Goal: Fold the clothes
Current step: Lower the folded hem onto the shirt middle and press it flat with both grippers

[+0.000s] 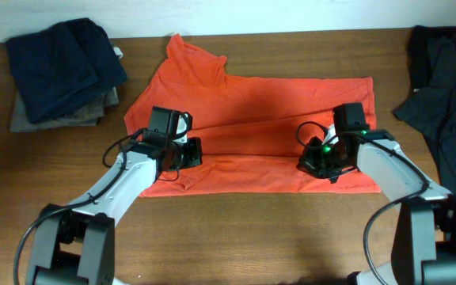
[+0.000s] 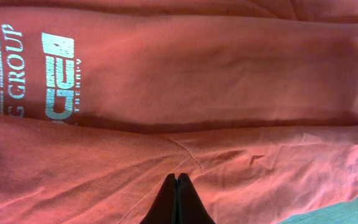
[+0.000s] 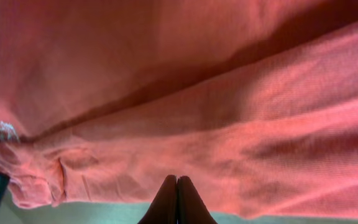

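The red-orange T-shirt (image 1: 275,103) lies spread on the wooden table (image 1: 252,229), its lower part folded up along a long crease. White lettering (image 2: 58,74) shows in the left wrist view. My left gripper (image 1: 187,153) rests low over the shirt's left part. Its fingers (image 2: 177,177) are shut, with the tips together over the cloth (image 2: 229,62) and no bunched fabric visible between them. My right gripper (image 1: 313,162) is over the shirt's lower right part. Its fingers (image 3: 177,179) are shut near the front edge of the cloth (image 3: 166,62).
A pile of dark navy clothes (image 1: 66,67) sits at the back left on top of grey garments (image 1: 62,117). A dark garment (image 1: 442,95) lies crumpled along the right side. Bare wood runs in front of the shirt.
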You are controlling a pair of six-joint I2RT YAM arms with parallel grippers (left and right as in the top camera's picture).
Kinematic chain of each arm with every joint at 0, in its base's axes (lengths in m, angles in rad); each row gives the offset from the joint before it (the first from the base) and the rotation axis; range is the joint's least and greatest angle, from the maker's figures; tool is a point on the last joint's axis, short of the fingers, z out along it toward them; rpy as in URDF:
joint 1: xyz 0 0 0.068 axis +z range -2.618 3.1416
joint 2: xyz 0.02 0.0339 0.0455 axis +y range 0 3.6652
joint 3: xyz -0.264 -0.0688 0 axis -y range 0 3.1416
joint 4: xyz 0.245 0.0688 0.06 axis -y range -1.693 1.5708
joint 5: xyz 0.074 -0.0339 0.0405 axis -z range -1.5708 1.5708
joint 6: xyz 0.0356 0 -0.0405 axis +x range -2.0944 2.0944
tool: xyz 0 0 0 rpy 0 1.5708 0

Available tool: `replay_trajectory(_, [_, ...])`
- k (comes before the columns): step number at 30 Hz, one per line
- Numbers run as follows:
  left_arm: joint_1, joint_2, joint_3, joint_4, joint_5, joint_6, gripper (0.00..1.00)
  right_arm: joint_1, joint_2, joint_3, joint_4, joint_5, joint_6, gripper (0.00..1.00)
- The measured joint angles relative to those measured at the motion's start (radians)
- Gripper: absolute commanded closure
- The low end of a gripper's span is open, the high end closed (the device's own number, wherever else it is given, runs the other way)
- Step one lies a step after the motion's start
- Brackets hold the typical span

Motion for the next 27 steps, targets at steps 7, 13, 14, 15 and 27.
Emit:
replay_trajectory(7, [0.003, 0.056, 0.0, 0.0, 0.0, -0.008, 0.99, 0.0, 0.103, 0.0, 0.031, 0.019, 0.042, 0.96])
replay_trajectory(13, [0.03, 0.059, 0.0, 0.0, -0.013, -0.008, 0.99, 0.001, 0.106, 0.0, 0.031, 0.155, 0.045, 0.96])
replay_trajectory(14, [0.039, 0.059, 0.0, 0.0, -0.019, -0.008, 0.99, 0.001, 0.106, 0.002, 0.031, 0.168, 0.045, 0.96])
replay_trajectory(15, [0.047, 0.06, 0.0, 0.0, -0.024, -0.008, 0.99, 0.003, 0.106, 0.005, 0.031, 0.184, 0.044, 0.96])
replay_trajectory(27, [0.095, 0.125, 0.0, 0.007, -0.023, -0.008, 0.99, 0.006, 0.104, 0.017, 0.048, 0.305, 0.044, 0.95])
